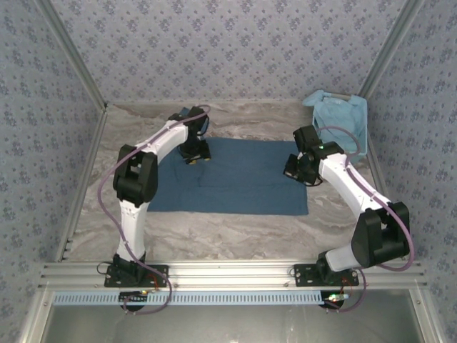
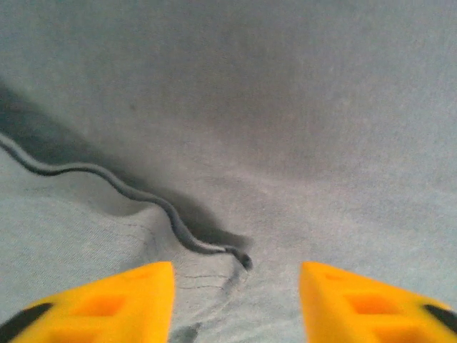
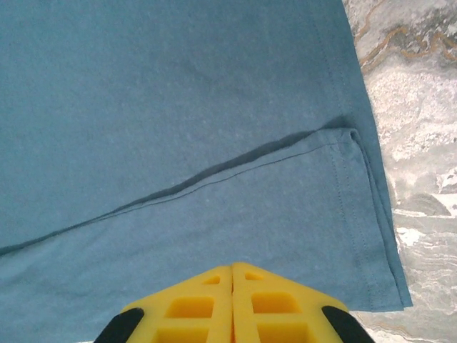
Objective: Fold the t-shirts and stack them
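On the left, the left gripper [image 1: 194, 155] hangs low over the far left corner of the dark t-shirt [image 1: 243, 182]. Its wrist view shows its yellow fingers [image 2: 143, 293] standing well apart, with nothing between them and a wavy hem lying loose on the cloth just ahead. The dark t-shirt lies in the middle of the marbled table [image 1: 214, 232] as a flat, wide rectangle. At least one fold seems to be made already, since the right wrist view shows an upper layer's hem running slantwise across a lower layer [image 3: 178, 93]. The shape is too broad for a finished bundle, so more folds probably remain. At the shirt's right edge, the right gripper [image 1: 297, 170] sits above the cloth with its fingers pressed tightly together, and no cloth shows between them [image 3: 232, 270]. Far right, in the far corner, the paler t-shirt [image 1: 339, 121] lies crumpled and unfolded. By this reckoning the job is well short of halfway, and no stack exists yet.
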You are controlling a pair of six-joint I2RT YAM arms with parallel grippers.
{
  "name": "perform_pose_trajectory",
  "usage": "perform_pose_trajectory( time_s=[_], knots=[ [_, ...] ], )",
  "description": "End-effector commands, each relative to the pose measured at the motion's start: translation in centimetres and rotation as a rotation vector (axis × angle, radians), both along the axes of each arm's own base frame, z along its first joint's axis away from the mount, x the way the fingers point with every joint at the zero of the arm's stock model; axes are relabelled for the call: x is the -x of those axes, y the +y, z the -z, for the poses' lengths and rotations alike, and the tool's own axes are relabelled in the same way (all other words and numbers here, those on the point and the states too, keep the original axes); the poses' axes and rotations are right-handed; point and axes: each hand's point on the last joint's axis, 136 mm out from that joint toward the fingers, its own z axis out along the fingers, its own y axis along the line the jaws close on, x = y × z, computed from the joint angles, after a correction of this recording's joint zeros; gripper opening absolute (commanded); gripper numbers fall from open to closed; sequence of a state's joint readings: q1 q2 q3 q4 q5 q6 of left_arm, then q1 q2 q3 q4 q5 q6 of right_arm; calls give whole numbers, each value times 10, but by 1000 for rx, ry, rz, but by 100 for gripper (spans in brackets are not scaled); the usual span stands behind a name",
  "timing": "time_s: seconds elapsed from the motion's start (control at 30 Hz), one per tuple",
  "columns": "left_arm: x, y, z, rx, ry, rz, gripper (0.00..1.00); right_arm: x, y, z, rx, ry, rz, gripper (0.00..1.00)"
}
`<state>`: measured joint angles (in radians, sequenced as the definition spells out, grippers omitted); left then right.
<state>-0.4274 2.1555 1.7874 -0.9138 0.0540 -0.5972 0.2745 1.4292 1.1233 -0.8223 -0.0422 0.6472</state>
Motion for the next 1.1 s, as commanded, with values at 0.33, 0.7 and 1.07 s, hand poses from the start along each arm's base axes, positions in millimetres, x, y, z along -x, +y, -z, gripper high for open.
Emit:
perform_pose_trajectory(
  time_s=[0.33, 0.7, 1.07],
  knots=[
    [73, 107, -10, 213, 47, -390, 32, 30, -8, 68, -81, 143, 76, 12],
    [129, 166, 67, 139, 236, -648, 24, 71, -22, 129, -6, 355, 173, 7],
    [213, 191, 68, 53, 256, -739, 25, 127, -19, 116, 91, 496, 62, 10]
  ],
)
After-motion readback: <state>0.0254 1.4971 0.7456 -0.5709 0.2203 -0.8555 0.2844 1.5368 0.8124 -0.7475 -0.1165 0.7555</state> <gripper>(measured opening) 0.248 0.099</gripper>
